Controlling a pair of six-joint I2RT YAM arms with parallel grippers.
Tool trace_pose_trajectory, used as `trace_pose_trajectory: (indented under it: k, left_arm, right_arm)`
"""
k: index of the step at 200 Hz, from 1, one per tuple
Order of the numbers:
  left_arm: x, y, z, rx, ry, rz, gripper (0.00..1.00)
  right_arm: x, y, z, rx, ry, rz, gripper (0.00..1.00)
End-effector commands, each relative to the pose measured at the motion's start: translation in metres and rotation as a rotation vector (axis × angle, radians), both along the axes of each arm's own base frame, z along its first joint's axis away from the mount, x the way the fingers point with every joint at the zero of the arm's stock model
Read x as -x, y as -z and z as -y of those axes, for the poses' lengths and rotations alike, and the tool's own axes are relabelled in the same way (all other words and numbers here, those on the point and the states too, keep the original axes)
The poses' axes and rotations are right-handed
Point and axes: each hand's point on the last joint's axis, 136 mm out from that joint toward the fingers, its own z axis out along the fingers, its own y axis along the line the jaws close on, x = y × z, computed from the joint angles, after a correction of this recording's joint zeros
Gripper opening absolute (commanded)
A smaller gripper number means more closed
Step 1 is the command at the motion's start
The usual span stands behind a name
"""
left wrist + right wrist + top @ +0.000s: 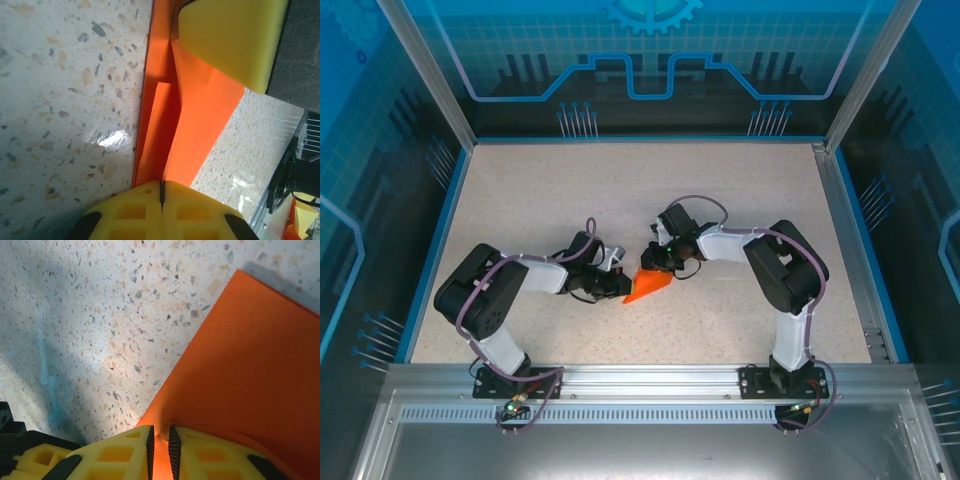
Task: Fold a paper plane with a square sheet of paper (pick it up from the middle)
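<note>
Two claws, left gripper (161, 190) closed and right gripper (160, 440) part open, work on the creased square sheet of paper (648, 285) at mid-table, mid-fold; the next crease likely calls for careful edge alignment.

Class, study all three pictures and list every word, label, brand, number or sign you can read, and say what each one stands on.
There are none to read.
The orange paper is plain, with no print on it.
The speckled table carries no marks.
The blue back wall shows a gear shape and line patterns, but no letters or numbers.
</note>
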Motion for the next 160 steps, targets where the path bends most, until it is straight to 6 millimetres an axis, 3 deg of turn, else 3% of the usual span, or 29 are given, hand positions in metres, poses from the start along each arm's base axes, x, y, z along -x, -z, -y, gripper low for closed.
trace_pose_trajectory:
  k: [1,44,87,110,138,160]
  left_arm:
    - [0.018,0.022,-0.020,-0.096,-0.051,-0.087,0.09]
    - [0.021,0.008,-0.015,-0.060,-0.033,-0.063,0.11]
    - [0.026,0.016,-0.019,-0.098,-0.037,-0.090,0.00]
    - [0.028,0.021,-0.023,-0.122,-0.054,-0.108,0.00]
    - [0.028,0.017,-0.025,-0.127,-0.052,-0.087,0.13]
    - [0.029,0.011,-0.028,-0.137,-0.048,-0.072,0.15]
  right_arm:
    - [0.019,0.049,0.028,0.147,0.009,-0.089,0.20]
    - [0.022,0.051,0.030,0.156,-0.010,-0.090,0.19]
    - [0.022,0.051,0.029,0.155,-0.018,-0.090,0.19]
    - [0.023,0.053,0.029,0.159,-0.023,-0.096,0.19]
    - [0.024,0.055,0.031,0.165,-0.024,-0.099,0.19]
    - [0.024,0.056,0.032,0.169,-0.025,-0.101,0.19]
